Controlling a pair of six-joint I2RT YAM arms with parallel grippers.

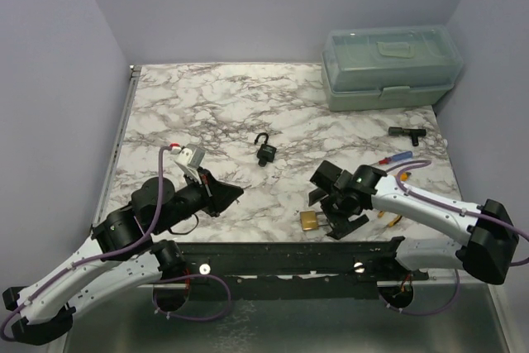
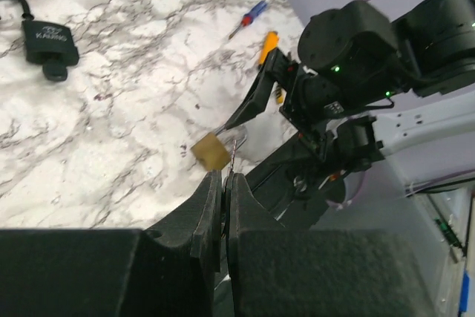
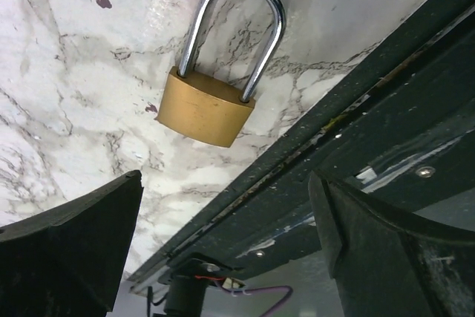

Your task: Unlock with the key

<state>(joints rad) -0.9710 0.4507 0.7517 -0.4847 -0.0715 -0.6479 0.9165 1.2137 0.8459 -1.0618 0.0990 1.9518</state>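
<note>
- The gold padlock lies flat on the marble table, close to the near edge and just beside the black rail.
- Its shiny silver loop has both ends pushed into the gold body, so it looks locked.
- I see no key in it from the wrist view.
- The right gripper hangs over this padlock. Its two fingers are wide apart, one on each side. They hold nothing and do not touch the lock.
- The left gripper is to the left of the gold padlock, high over the table, and it points toward the lock.
- Its fingers are pressed together, with only a thin crack between them. I cannot tell if something small is pinched in there.
- A black padlock lies farther back, near the middle of the table, well apart from both grippers. Its thin black loop is on top. A small dark bit sticks out of its bottom, and I cannot tell if that is a key.
- On the right side of the table lie a small screwdriver with a blue and red handle, a black T-shaped piece behind it, and an orange tool near the right arm.
- A green box with its lid down sits in the far right corner.
</note>
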